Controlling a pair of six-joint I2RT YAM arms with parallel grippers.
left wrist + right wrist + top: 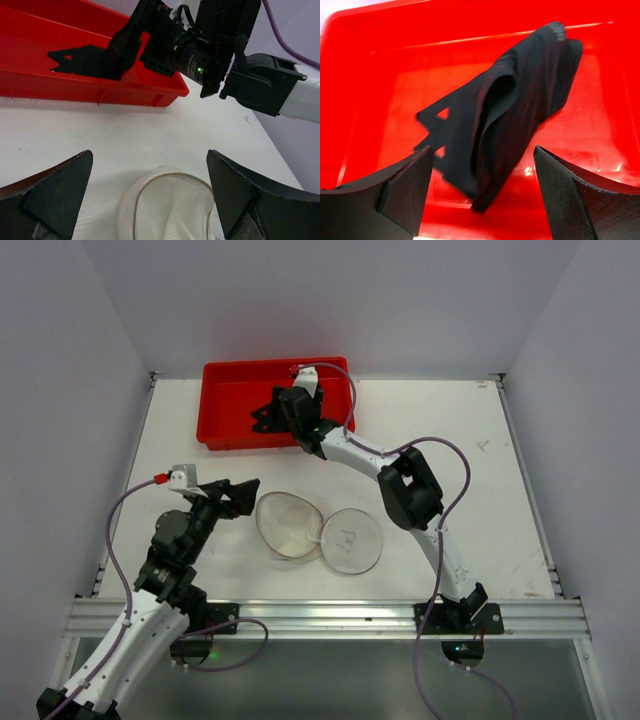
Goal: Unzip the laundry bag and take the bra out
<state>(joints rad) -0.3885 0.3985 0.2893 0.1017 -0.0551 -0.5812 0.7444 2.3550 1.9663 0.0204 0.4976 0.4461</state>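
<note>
The laundry bag (290,525) lies open in the middle of the table, a white mesh bowl with its round lid flap (352,540) folded out to the right. In the left wrist view, the bag (170,210) looks empty. The bra (520,110), a rumpled black garment, lies in the red tray (380,75); it also shows in the left wrist view (80,60). My right gripper (264,417) hangs open over the tray, with the bra between and beyond its fingertips (405,190). My left gripper (240,496) is open and empty, just left of the bag.
The red tray (225,430) stands at the back left of the table. White walls close in on the left, back and right. A metal rail (330,615) runs along the near edge. The right arm (405,485) stretches over the table behind the bag.
</note>
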